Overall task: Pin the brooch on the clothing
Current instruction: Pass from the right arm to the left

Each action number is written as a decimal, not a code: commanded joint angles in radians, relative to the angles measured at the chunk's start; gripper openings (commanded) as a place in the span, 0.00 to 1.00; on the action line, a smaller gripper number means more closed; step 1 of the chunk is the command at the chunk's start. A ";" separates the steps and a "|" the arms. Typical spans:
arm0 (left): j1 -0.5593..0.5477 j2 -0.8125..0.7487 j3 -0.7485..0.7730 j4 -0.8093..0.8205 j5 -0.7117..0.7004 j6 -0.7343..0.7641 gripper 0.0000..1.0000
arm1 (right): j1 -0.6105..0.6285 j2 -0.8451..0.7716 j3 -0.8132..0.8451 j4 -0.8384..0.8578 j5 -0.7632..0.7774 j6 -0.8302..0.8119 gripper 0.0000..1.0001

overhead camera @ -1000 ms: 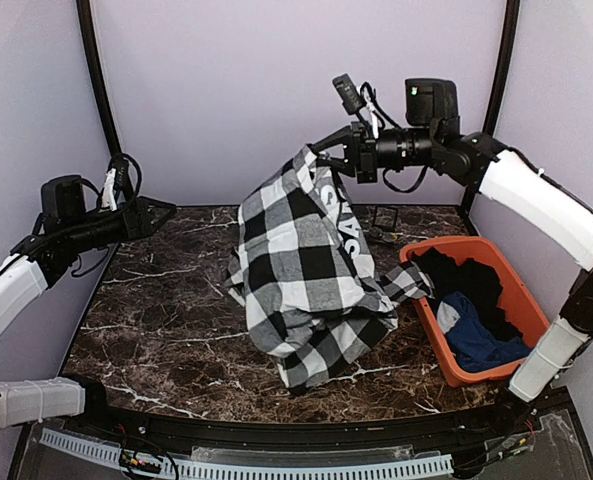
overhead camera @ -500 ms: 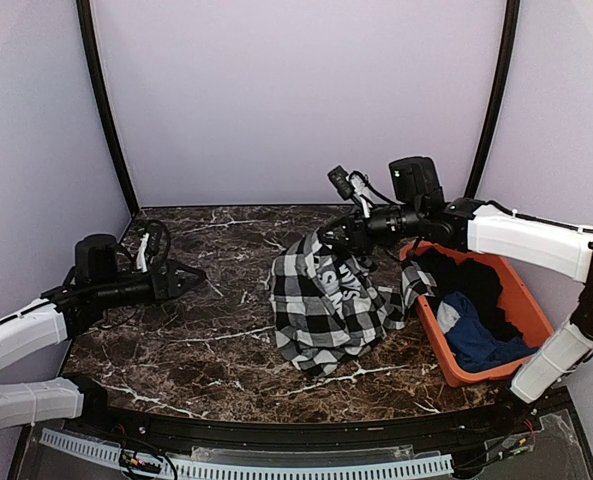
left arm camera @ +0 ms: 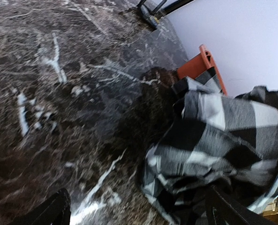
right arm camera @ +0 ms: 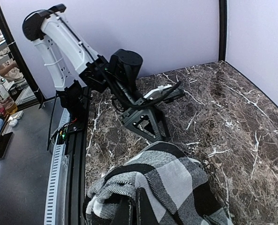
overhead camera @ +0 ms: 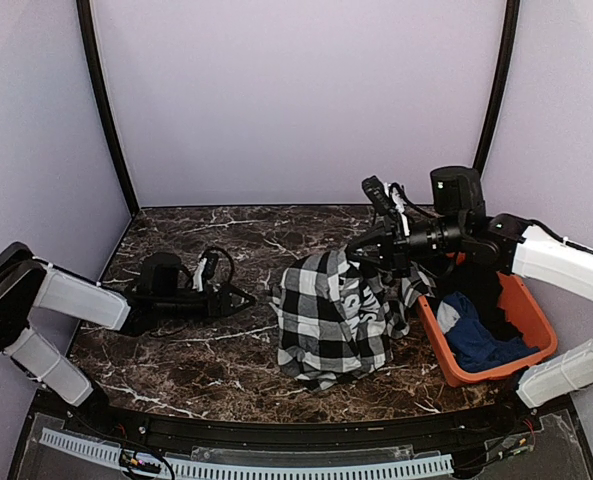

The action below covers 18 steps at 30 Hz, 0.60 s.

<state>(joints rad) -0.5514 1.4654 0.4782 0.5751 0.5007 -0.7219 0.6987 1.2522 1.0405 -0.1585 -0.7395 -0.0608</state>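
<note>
The clothing (overhead camera: 334,318), a black-and-white checked shirt with white lettering, hangs from my right gripper with its lower part at the marble table, just left of the basket. My right gripper (overhead camera: 361,252) is shut on a fold at the top of the shirt, and its closed fingers pinch the checked cloth (right arm camera: 176,180) in the right wrist view. My left gripper (overhead camera: 244,297) is open, low over the table, and points right at the shirt with a short gap between them. In the left wrist view the shirt (left arm camera: 223,131) fills the right side, just ahead of the spread fingers (left arm camera: 52,213). No brooch is in view.
An orange basket (overhead camera: 458,377) stands at the right, its corner (left arm camera: 195,65) also in the left wrist view. It holds a dark blue garment (overhead camera: 476,338) and a black one (overhead camera: 484,285). The left arm (right arm camera: 124,65) stretches across the table.
My right gripper has brought the shirt down from a high hanging hold to a lower one. The left arm has dropped low and reached right toward the shirt.
</note>
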 commanded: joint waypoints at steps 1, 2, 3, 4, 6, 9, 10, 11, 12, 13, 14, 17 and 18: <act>-0.008 0.232 0.043 0.473 0.104 -0.144 1.00 | 0.005 -0.048 -0.048 0.029 -0.038 -0.025 0.00; -0.009 0.272 0.046 0.637 0.119 -0.207 1.00 | 0.005 -0.051 -0.052 0.033 -0.035 -0.024 0.00; -0.009 0.360 0.046 0.822 0.150 -0.245 1.00 | 0.005 -0.052 -0.057 0.034 -0.034 -0.021 0.00; -0.010 0.406 0.052 0.912 0.164 -0.318 1.00 | 0.005 -0.054 -0.059 0.037 -0.034 -0.019 0.00; -0.018 0.511 0.092 1.033 0.209 -0.383 0.95 | 0.005 -0.056 -0.061 0.040 -0.035 -0.015 0.00; -0.056 0.565 0.116 1.050 0.243 -0.350 0.90 | 0.005 -0.059 -0.062 0.042 -0.026 -0.014 0.00; -0.070 0.569 0.120 1.050 0.245 -0.340 0.89 | 0.005 -0.061 -0.061 0.042 -0.026 -0.015 0.00; -0.074 0.574 0.121 1.050 0.245 -0.338 0.89 | 0.005 -0.062 -0.058 0.042 -0.021 -0.017 0.00; -0.079 0.575 0.117 1.050 0.244 -0.333 0.89 | 0.005 -0.062 -0.056 0.042 -0.018 -0.017 0.00; -0.080 0.576 0.114 1.051 0.240 -0.333 0.89 | 0.005 -0.062 -0.054 0.042 -0.016 -0.020 0.00; -0.080 0.576 0.110 1.052 0.240 -0.334 0.89 | 0.005 -0.061 -0.052 0.042 -0.013 -0.022 0.00; -0.082 0.567 0.101 1.051 0.243 -0.339 0.88 | 0.005 -0.054 -0.047 0.042 0.009 -0.025 0.00; -0.082 0.561 0.090 1.052 0.240 -0.338 0.89 | 0.005 -0.051 -0.046 0.042 0.018 -0.025 0.00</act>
<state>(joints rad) -0.6342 2.0365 0.5945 1.3163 0.7193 -1.0489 0.6987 1.2152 0.9810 -0.1589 -0.7479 -0.0742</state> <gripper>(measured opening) 0.886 0.008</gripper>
